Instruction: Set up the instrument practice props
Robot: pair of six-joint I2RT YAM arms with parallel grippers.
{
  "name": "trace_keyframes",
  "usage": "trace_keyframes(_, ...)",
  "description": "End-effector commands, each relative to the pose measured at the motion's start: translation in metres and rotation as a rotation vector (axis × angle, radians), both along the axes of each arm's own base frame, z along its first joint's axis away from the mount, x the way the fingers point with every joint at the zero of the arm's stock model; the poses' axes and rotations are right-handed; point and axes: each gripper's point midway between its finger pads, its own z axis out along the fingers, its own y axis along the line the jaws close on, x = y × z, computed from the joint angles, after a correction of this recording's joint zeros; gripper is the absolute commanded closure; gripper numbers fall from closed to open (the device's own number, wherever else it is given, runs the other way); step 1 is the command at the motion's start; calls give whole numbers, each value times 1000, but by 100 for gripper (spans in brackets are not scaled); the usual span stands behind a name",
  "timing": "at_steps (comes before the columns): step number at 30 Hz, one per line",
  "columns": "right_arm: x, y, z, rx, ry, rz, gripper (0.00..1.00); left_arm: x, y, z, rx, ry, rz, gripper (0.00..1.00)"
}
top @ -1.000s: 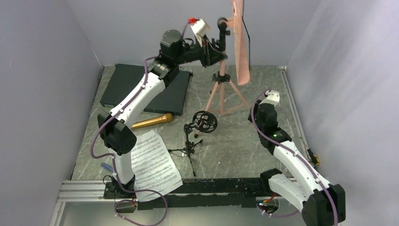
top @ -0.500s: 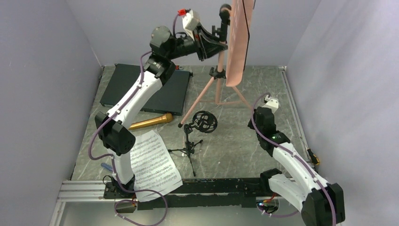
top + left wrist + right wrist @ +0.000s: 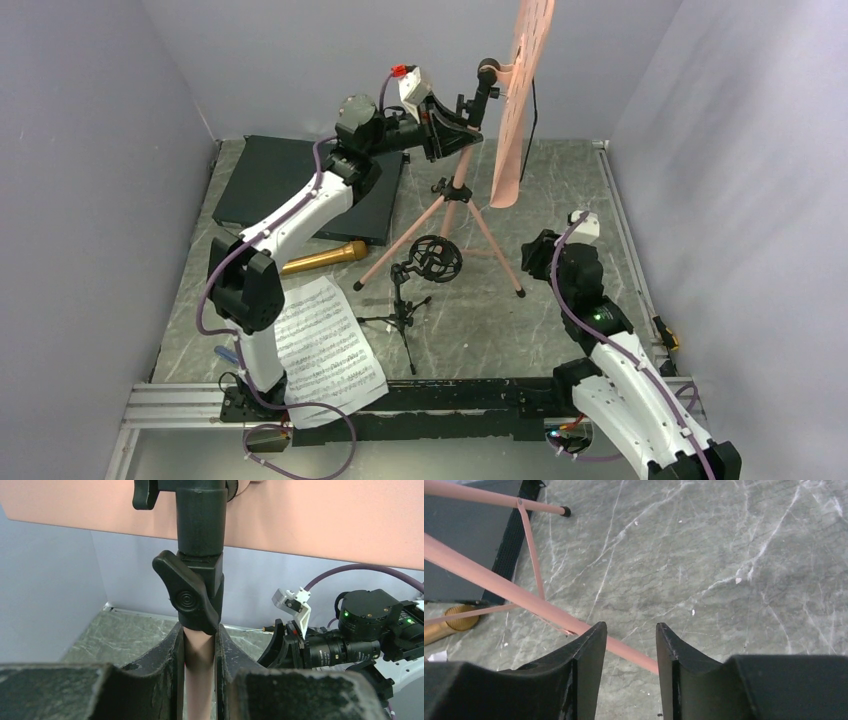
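The pink-copper music stand is tilted on its tripod legs at the back middle. My left gripper is shut on its upper pole, just below the black clamp knob. My right gripper is open, low over the table beside a tripod leg, which runs under its jaws. The gold microphone lies at the left. The small black mic stand with ring mount stands in the middle. White sheet music lies at the front left.
A flat black rectangular box lies at the back left, also in the right wrist view. Grey walls close in the table on three sides. A rail runs along the near edge.
My left gripper has lowered and shifted the music stand; its legs now spread wider and nearer. My right arm has drawn back toward the near side, beside a leg.
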Motion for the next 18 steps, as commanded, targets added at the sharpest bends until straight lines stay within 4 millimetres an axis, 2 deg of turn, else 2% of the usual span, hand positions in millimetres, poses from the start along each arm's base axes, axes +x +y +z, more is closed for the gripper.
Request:
trace_keyframes(1, 4, 15, 10, 7, -32, 88, 51, -61, 40, 114, -239, -325, -12, 97)
trace_keyframes(6, 6, 32, 11, 27, -36, 178, 37, -64, 45, 95, -236, -294, 0, 97)
trace_keyframes(10, 6, 53, 12, 43, -52, 299, 19, -69, 50, 82, -241, -269, 14, 97)
trace_keyframes(13, 5, 77, 17, 61, -82, 445, 5, -73, 52, 73, -235, -246, 11, 97)
trace_keyframes(18, 12, 102, 18, 84, -67, 565, 4, -75, 55, 54, -205, -224, 14, 97)
